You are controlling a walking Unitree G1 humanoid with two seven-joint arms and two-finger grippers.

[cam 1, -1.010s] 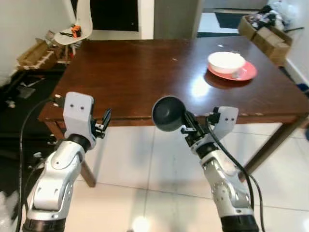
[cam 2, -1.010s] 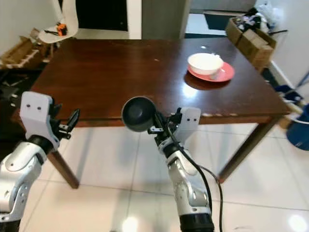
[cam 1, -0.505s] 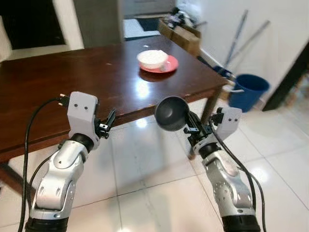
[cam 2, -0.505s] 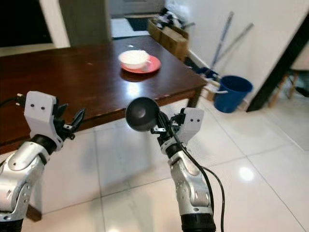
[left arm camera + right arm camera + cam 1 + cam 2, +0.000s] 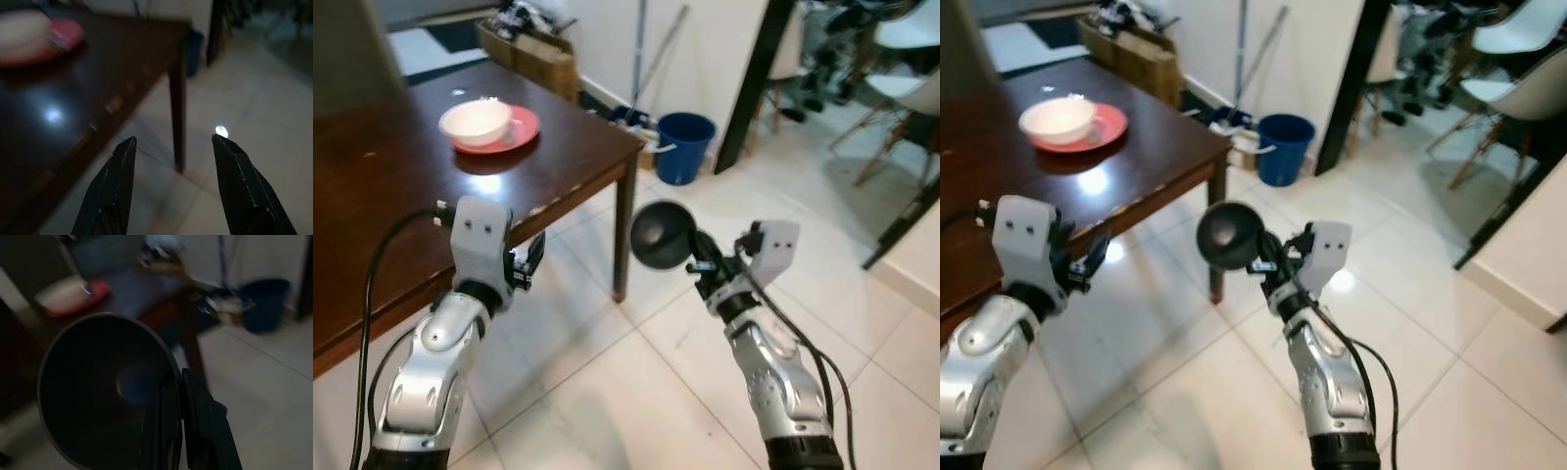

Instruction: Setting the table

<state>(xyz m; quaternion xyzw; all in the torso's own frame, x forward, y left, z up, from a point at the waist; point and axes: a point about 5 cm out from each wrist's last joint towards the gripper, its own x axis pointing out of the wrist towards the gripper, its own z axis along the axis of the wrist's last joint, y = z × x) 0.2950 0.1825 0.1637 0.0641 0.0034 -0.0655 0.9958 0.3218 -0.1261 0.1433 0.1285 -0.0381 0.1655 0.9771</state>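
Right hand (image 5: 693, 266) clamping rim of dark bowl (image 5: 662, 233), holding it mid-frame above tiled floor (image 5: 636, 392), clear of table (image 5: 578, 147) | Left hand (image 5: 171, 186) hovering empty near table edge, fingers apart | White bowl (image 5: 476, 121) sitting on red plate (image 5: 521, 127), upper left | Wrist views blurring; table cut off at left.
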